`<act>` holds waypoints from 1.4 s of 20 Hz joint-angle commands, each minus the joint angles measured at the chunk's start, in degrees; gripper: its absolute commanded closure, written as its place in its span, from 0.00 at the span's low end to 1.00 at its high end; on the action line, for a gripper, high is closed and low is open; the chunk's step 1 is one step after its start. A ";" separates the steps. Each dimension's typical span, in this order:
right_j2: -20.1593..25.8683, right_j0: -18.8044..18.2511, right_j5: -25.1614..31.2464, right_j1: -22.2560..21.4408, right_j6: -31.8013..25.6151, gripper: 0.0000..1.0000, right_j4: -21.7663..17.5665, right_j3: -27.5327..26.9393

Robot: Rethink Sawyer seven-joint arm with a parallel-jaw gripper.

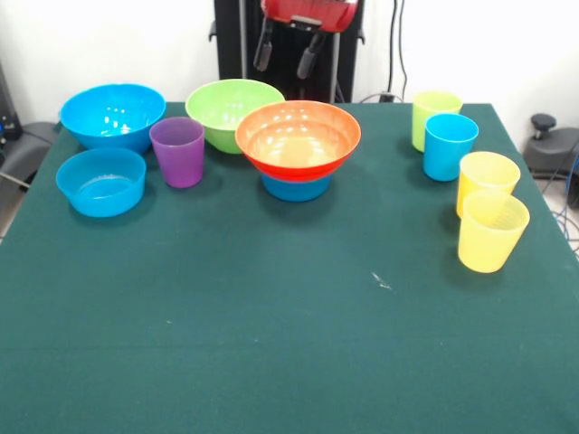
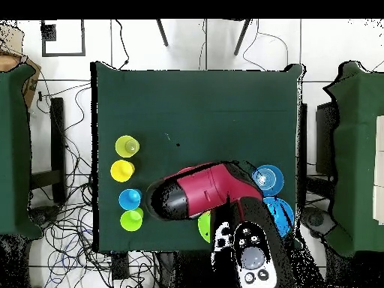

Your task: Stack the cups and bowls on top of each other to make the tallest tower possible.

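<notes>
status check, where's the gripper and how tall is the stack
Gripper open, empty, raised at the far edge. Orange bowl on small blue bowl; purple cup still on the table. Nothing blocking.

a lab: loose cables [image 2: 64, 217] on tiled floor [image 2: 195, 45].

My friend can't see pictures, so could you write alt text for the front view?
An orange bowl sits on a small blue bowl on a green table, flanked by a purple cup, three bowls and four cups. The gripper hangs above, fingers apart.
</notes>
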 commanded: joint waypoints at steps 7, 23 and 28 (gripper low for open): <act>15.55 -11.26 -0.20 3.20 -28.38 0.00 -7.19 5.81; 23.13 -18.60 3.18 5.22 -42.57 0.00 -11.10 5.90; 23.57 -19.08 3.47 5.98 -43.82 0.00 -10.93 5.35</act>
